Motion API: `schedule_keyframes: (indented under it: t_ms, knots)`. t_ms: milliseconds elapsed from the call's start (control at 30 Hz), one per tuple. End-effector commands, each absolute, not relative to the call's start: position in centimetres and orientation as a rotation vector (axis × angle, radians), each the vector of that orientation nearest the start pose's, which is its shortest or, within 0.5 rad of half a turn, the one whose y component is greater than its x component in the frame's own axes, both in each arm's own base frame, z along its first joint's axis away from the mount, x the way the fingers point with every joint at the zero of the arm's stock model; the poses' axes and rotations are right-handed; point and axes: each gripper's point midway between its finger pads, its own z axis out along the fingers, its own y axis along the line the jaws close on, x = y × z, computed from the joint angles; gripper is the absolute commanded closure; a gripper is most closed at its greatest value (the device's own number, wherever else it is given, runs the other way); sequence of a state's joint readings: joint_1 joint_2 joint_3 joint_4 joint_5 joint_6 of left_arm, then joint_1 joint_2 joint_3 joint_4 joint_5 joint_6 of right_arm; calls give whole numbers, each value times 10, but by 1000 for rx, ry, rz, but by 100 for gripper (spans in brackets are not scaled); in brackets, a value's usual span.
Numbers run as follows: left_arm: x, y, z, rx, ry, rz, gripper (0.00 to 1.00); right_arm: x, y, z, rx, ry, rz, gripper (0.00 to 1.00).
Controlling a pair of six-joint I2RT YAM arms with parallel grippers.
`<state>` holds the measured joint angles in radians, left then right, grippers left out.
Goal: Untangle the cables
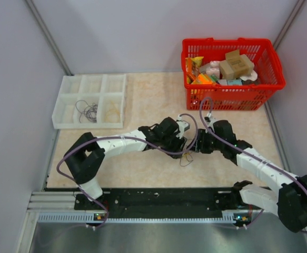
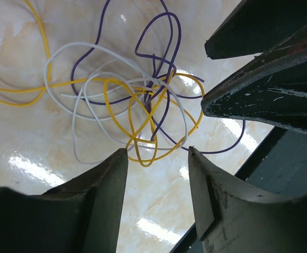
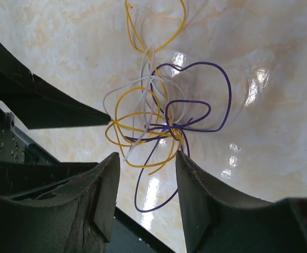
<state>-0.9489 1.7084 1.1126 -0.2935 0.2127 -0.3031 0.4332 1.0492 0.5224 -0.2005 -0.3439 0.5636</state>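
Two robot arms meet over the cables [image 2: 142,105], a loose knot of yellow, purple and white wire lying on the marbled tabletop [image 2: 32,174] directly ahead of both sets of fingertips. The left gripper [image 2: 158,153] stands parted and empty, the lowest yellow loop just beyond its tips. The right gripper [image 3: 148,156] is likewise spread and clamps nothing, though one purple loop [image 3: 137,192] lies in the gap between its fingers. Each gripper's fingers reach in from its own side, close against the knot.

The job at hand appears to be taking a fresh hold. It would go best if each gripper closed on a single strand of a different colour, out at a free loop rather than at the dense crossing in the middle. The arms should then draw apart slowly, so that the crossings slide loose instead of cinching.
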Motion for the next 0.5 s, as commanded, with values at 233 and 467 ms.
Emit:
schedule_keyframes:
  t_ms: [233, 467]
  knots:
    - [213, -361, 114, 876, 2337, -741, 28, 221, 200, 93, -50, 2380, 990, 54]
    - [223, -376, 91, 898, 2383, -753, 49, 218, 203, 89, -41, 2383, 1021, 57]
